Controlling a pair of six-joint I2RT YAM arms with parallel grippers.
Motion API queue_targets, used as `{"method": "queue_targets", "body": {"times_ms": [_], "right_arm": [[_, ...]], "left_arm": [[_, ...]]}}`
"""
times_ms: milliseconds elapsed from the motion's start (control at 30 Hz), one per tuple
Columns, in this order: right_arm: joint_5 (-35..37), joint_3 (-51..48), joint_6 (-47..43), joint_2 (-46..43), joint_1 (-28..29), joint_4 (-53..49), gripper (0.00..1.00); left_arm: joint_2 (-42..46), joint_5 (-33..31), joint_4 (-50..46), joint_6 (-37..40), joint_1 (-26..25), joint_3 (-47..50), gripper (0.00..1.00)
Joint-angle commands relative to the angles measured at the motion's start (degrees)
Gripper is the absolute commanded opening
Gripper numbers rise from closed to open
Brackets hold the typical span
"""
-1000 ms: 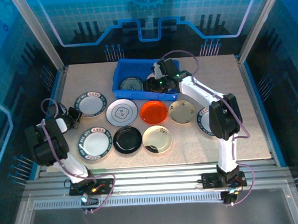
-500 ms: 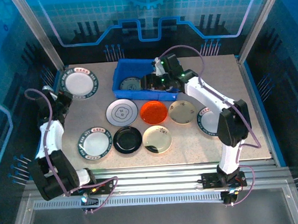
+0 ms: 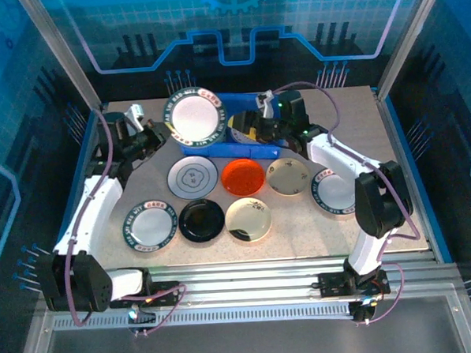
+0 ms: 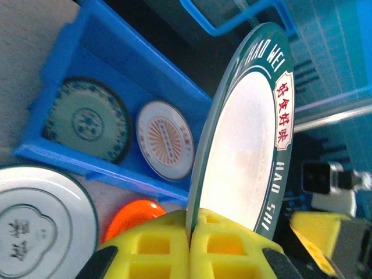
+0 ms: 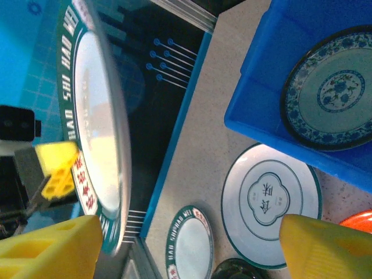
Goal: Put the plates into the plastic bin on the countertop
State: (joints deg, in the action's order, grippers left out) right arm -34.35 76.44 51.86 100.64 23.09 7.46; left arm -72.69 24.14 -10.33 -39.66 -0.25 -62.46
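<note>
Plate, green-rimmed (image 3: 194,117): left gripper (image 3: 161,134) clenched on its lower rim, fingers (image 4: 226,250) pinching edge. Plate tilted, held above left end of blue bin (image 3: 254,152). Bin holds teal plate (image 4: 87,119) and orange-patterned plate (image 4: 165,139). Right gripper (image 3: 250,131) over bin, jaws spread, grasping nothing. Other plates (image 3: 193,178) lie on countertop (image 3: 395,215).

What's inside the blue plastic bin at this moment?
Two plates lie side by side in the plastic bin: a teal-patterned plate and an orange-centred plate. The bin's left end is covered by the green-rimmed plate in the left end effector.
</note>
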Motion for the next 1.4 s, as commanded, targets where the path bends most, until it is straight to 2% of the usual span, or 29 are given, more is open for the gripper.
{"method": "queue_targets", "body": {"times_ms": [0, 100, 167, 233, 267, 300, 333, 467, 533, 567, 600, 700, 733, 767, 867, 900, 967, 1000, 1033, 1133, 1367], "right_arm": [[-4.19, -0.86, 5.25, 0.43, -1.11, 10.32, 0.81], [-4.74, -1.47, 6.07, 0.75, -1.30, 12.01, 0.79], [-5.08, -1.56, 6.36, 1.30, -1.21, 12.42, 0.73], [-5.24, -1.92, 7.25, 1.88, -1.21, 13.15, 0.53], [-5.36, -2.00, 7.59, 2.27, -1.16, 13.34, 0.37], [-5.44, -2.13, 7.87, 2.52, -1.12, 13.57, 0.12], [-5.30, -2.34, 8.16, 2.66, -1.12, 13.49, 0.00], [-4.50, -3.68, 8.61, 2.08, -1.19, 13.44, 0.00], [-4.67, -3.87, 8.53, 1.64, -1.28, 12.84, 0.00], [-4.79, -4.10, 8.65, 1.36, -1.38, 12.82, 0.00], [-5.03, -4.27, 8.87, 1.20, -1.40, 13.07, 0.00], [-6.18, -5.27, 10.15, 1.00, -1.47, 15.12, 0.00], [-6.28, -5.49, 10.68, 1.05, -1.47, 15.37, 0.00], [-6.15, -5.92, 11.13, 0.83, -1.51, 15.62, 0.00], [-5.41, -6.48, 10.13, 0.20, -1.80, 14.06, 0.00], [-4.94, -6.57, 9.50, -0.22, -2.11, 12.69, 0.18], [-3.26, -7.07, 8.09, -1.41, -3.05, 9.65, 0.47], [-1.79, -7.50, 7.13, -2.33, -3.79, 7.53, 0.59], [-0.38, -7.77, 6.13, -3.07, -4.60, 4.66, 0.64], [3.87, -9.98, 4.49, -5.69, -8.15, 0.46, 0.68], [11.91, -14.69, 0.01, -14.14, -15.21, -5.58, 0.69]], "left_arm": [[-1.54, 1.74, -1.49, 0.54, -2.71, -2.43, 0.00], [-2.83, 2.69, -0.59, -0.24, -4.74, -2.37, 0.00], [-3.52, 3.33, 0.61, -1.15, -5.81, -2.14, 0.00], [-4.25, 3.74, 1.08, -1.35, -6.80, -2.43, 0.00], [-4.52, 3.76, 1.10, -1.30, -7.15, -2.57, 0.00], [-4.70, 3.73, 1.10, -1.25, -7.42, -2.62, 0.00], [-4.82, 3.77, 0.99, -1.10, -7.48, -2.80, 0.00], [-5.99, 3.78, 0.58, -0.88, -7.57, -3.65, 0.00], [-6.88, 4.03, 1.10, -1.33, -7.57, -3.79, 0.28], [-7.35, 4.31, 1.81, -2.09, -7.57, -3.68, 0.35], [-7.66, 4.77, 2.98, -2.86, -7.66, -3.34, 0.37], [-8.82, 5.61, 5.34, -4.14, -8.00, -2.93, 0.27], [-9.04, 5.54, 5.54, -4.20, -8.17, -2.93, 0.16], [-9.26, 5.42, 5.72, -4.49, -8.23, -2.85, 0.00], [-9.27, 5.02, 7.21, -5.41, -8.32, -1.80, 0.00], [-9.23, 4.67, 7.47, -5.43, -8.27, -1.70, 0.00], [-9.60, 3.86, 7.07, -5.07, -8.27, -2.41, 0.00], [-9.99, 3.27, 6.84, -4.70, -8.27, -3.22, 0.00], [-10.54, 2.94, 6.90, -4.44, -8.27, -4.05, 0.00], [-12.54, 1.46, 6.46, -3.59, -8.44, -7.20, 0.00], [-21.13, -2.48, 3.64, 0.33, -10.52, -16.14, 0.00]]}}
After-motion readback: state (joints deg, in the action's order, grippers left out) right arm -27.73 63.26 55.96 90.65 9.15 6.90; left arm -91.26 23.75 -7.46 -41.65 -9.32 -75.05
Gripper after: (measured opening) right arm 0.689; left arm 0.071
